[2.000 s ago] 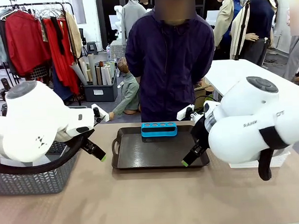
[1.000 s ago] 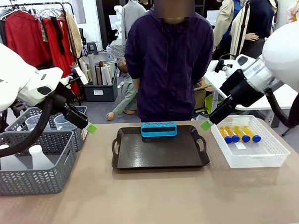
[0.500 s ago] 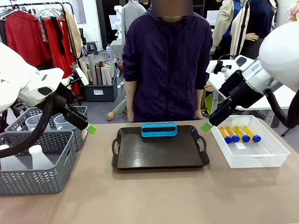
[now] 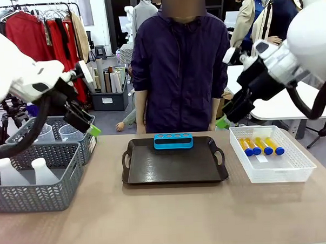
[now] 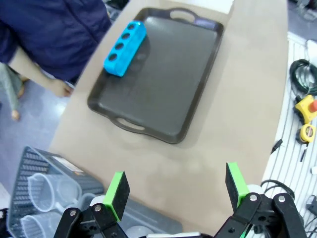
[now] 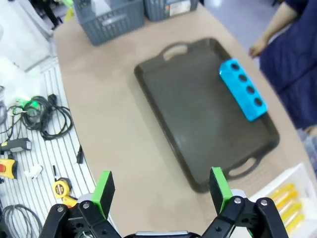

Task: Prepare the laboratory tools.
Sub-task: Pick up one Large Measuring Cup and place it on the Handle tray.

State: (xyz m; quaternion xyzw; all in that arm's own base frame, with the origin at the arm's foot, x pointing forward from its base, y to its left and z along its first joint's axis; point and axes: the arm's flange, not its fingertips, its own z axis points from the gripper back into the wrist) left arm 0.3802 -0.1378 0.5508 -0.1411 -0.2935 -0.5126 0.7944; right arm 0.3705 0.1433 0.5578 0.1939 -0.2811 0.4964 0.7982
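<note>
Several amber tubes with blue caps (image 4: 259, 146) lie in a white mesh basket (image 4: 273, 177) on the right of the table; the tubes (image 6: 286, 199) also show in the right wrist view. Two white conical flasks (image 4: 40, 171) stand in the front grey basket (image 4: 36, 198) on the left. Clear beakers (image 4: 70, 133) sit in the grey basket behind it, and the beakers (image 5: 43, 190) appear below the left wrist. My left gripper (image 4: 91, 127) hangs open above those baskets. My right gripper (image 4: 223, 121) is raised and open left of the mesh basket. Both the left gripper (image 5: 177, 191) and the right gripper (image 6: 161, 191) are empty.
A dark tray (image 4: 170, 167) lies in the middle of the table with a blue four-hole rack (image 4: 173, 140) at its far edge. A person in a dark jacket (image 4: 174, 62) stands right behind the tray. Bare table stretches in front of the tray.
Both grippers have risen a lot and stay open. The person has shifted slightly to the left behind the tray.
</note>
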